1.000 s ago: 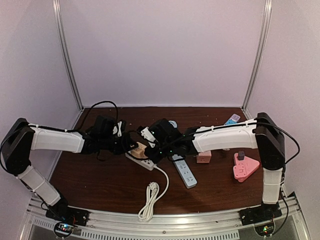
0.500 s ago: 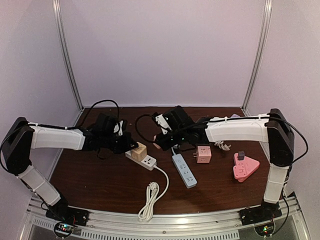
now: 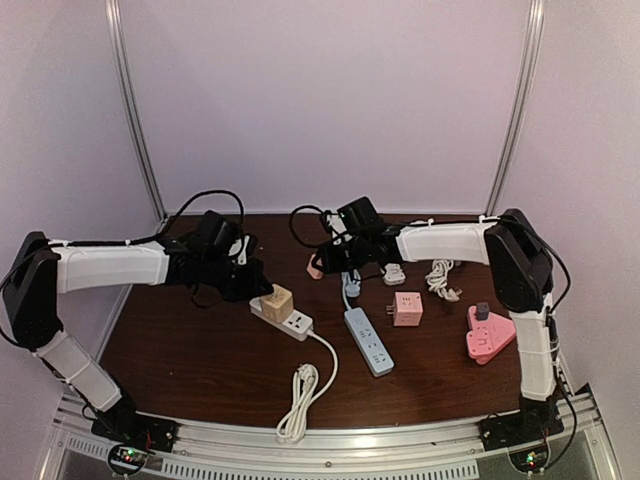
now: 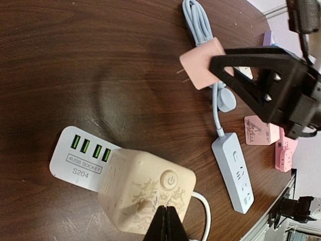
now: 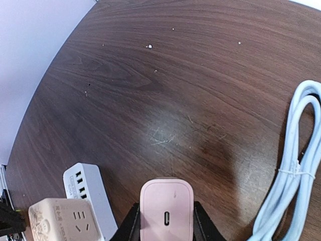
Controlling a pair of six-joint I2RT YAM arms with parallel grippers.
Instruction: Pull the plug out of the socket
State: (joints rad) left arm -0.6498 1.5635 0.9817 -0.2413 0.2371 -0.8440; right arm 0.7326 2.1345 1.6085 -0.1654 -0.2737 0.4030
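1. Wood-grain tabletop point(image 3: 200, 350), dark brown, stands inside pale lilac walls point(image 3: 320, 100) with metal corner posts point(image 3: 135, 110).
2. Right gripper point(image 5: 166, 228) is clamped on the pink plug point(image 4: 203, 63), which hangs in the air well clear of the beige cube socket point(image 4: 145, 191), prongs bare.
3. Left gripper point(image 4: 165, 226) is pinched together at the cube's near edge; whether it touches is hard to judge.
4. Right wrist view cuts off the plug's lower end.

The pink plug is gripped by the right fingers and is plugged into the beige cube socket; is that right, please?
Not quite: the pink plug is gripped by the right fingers but is out of the beige cube socket, apart from it with prongs bare, as the left wrist view shows.
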